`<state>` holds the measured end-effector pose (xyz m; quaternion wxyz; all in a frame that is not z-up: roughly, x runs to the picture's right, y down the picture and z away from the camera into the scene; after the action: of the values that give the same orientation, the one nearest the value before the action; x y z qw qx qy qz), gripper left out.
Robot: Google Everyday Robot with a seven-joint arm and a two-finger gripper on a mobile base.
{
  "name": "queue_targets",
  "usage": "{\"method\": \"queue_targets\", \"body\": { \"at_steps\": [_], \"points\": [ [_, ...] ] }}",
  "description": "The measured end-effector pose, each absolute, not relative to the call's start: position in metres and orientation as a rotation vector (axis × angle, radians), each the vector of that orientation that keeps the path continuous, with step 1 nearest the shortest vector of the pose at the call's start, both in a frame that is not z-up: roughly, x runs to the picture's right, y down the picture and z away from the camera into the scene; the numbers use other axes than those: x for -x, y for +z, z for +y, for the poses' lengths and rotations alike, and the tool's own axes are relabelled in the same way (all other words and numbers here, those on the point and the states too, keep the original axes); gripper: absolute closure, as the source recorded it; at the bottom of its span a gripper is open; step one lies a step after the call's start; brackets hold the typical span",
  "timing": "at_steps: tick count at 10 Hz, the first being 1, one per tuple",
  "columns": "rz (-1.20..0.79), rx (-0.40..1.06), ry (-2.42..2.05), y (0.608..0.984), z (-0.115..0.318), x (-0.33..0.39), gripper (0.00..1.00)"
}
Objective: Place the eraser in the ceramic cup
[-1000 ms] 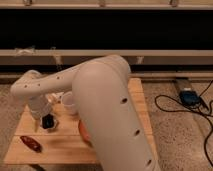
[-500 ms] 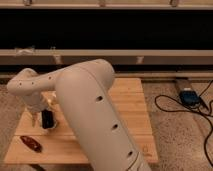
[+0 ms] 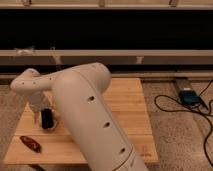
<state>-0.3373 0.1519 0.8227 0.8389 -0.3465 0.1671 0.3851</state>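
Claw [image 3: 46, 116] low over the left part of the light wooden slatted worktop [image 3: 125, 102], pointing down, spread wide, gripping nothing. The small black upright rectangular eraser [image 3: 46, 120] stands on the worktop right at the claw; it looks to sit between the fingers, contact unclear. Dark red elongated object [image 3: 31, 143] lies near the front-left corner, apart from the eraser. Bulky white robot arm [image 3: 90, 120] fills the foreground, covering the worktop's middle. Right, on the speckled floor [image 3: 175, 145] — a blue box [image 3: 189, 96] with black cables [image 3: 167, 106].
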Motion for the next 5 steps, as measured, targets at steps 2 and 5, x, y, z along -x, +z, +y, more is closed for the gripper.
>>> {"method": "queue_targets", "body": {
  "at_steps": [2,5],
  "points": [
    [0.365,0.742,0.816,0.829,0.155,0.339,0.20],
    [0.396,0.792,0.819,0.838,0.160,0.337,0.40]
  ]
}}
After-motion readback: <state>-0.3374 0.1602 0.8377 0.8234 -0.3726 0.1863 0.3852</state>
